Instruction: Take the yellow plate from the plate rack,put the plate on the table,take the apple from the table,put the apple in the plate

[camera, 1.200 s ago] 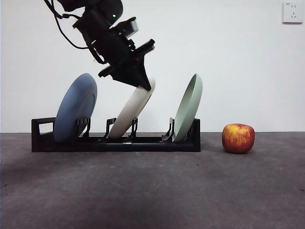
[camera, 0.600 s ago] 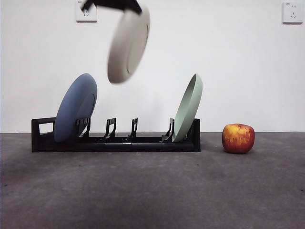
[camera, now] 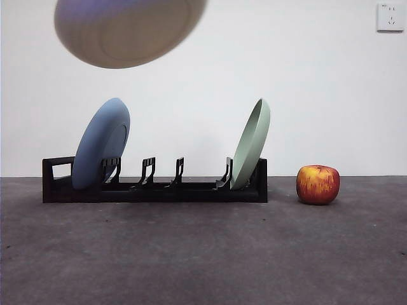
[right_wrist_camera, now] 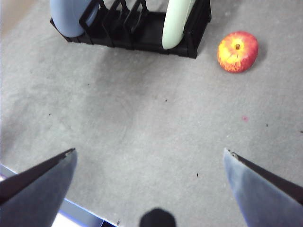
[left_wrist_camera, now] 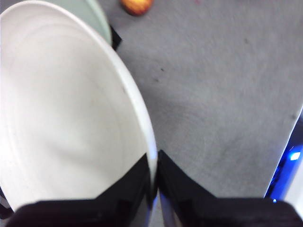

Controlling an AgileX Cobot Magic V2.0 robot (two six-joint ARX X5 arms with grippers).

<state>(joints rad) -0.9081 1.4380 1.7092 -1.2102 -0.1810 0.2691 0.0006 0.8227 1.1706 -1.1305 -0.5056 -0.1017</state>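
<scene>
The yellow plate (camera: 127, 28) hangs high above the plate rack (camera: 152, 187), blurred, near the top left of the front view. My left gripper (left_wrist_camera: 155, 182) is shut on its rim, and the cream plate (left_wrist_camera: 66, 109) fills much of the left wrist view. The black rack (right_wrist_camera: 132, 26) stands on the table (camera: 203, 254) with its middle slots bare. The red and yellow apple (camera: 318, 184) rests on the table to the right of the rack, also seen as the apple (right_wrist_camera: 237, 51) and the apple (left_wrist_camera: 136, 5). My right gripper (right_wrist_camera: 149, 177) is open, high above the table in front of the rack.
A blue plate (camera: 100, 143) leans in the rack's left end and a pale green plate (camera: 251, 143) in its right end. A white wall with a socket (camera: 389, 16) stands behind. The table edge (right_wrist_camera: 85, 213) shows in the right wrist view.
The yellow plate has left its slot, risen well above the rack and tipped flatter, moving left and closer to the camera. The arm has gone out of the front view.
</scene>
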